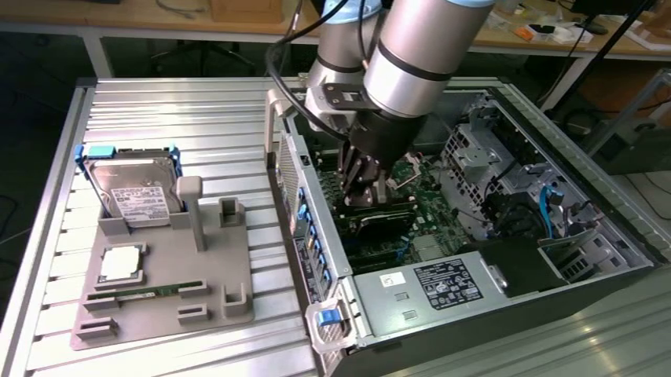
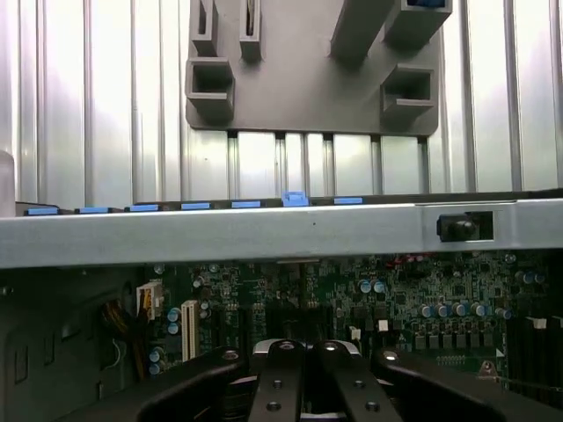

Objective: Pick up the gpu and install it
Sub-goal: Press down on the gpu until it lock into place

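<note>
Your black gripper's fingers are squeezed shut just above the green circuit board. The thin dark fan card is stiff but breakable, I think: hold its edges.

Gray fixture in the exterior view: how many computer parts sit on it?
3: a hard drive standing at the fixture's far end, a silver processor mid-way, a green memory stick lying nearer the camera. None looks hidden.

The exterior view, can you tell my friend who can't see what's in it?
A robot arm reaches down into an open computer case, its shut fingers just above the green motherboard. At the exterior view's left, a grey holder tray carries a hard drive and a memory stick.
</note>
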Motion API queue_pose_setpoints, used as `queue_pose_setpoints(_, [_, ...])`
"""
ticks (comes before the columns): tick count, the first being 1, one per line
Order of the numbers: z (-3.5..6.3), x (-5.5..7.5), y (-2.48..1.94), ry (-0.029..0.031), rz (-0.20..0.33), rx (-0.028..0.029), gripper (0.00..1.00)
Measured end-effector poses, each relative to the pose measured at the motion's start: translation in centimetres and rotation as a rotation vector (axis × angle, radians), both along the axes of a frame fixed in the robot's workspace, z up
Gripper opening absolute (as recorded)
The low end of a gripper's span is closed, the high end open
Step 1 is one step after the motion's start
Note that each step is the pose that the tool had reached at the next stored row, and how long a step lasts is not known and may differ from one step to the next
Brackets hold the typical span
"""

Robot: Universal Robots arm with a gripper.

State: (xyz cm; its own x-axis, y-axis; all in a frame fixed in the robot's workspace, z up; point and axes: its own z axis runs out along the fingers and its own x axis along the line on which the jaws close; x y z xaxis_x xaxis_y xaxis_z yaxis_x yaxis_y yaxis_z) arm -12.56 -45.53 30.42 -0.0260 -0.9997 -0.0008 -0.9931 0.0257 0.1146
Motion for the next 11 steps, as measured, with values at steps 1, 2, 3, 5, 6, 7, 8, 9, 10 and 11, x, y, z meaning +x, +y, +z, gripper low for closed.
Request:
queue_pose_setpoints(1, [0.01, -0.1, 0.0, 0.0035, 0.0, -0.0001, 0.11])
queue_pose_setpoints(2, [0.02, -0.2, 0.0, 0.0072, 0.0, -0.0001, 0.11])
queue_pose_setpoints(3, [0.03, -0.3, 0.0, 0.0103, 0.0, -0.0002, 0.11])
queue_pose_setpoints(5, [0.1, -0.6, 0.0, 0.0175, 0.0, -0.0004, 0.11])
queue_pose_setpoints(6, [0.16, -0.7, 0.0, 0.0204, 0.0, -0.0003, 0.11])
queue_pose_setpoints(7, [0.25, -0.8, 0.0, 0.0222, 0.0, -0.0003, 0.11])
queue_pose_setpoints(8, [0.33, -0.9, 0.0, 0.0228, 0.0, -0.0002, 0.11])
queue_pose_setpoints(9, [0.38, -1.0, 0.0, 0.0231, 0.0, -0.0001, 0.11])
queue_pose_setpoints(10, [0.44, -1.2, 0.01, 0.0234, 0.0, -0.0001, 0.11])
queue_pose_setpoints(11, [0.48, -1.4, 0.01, 0.0236, 0.0, -0.0002, 0.11])
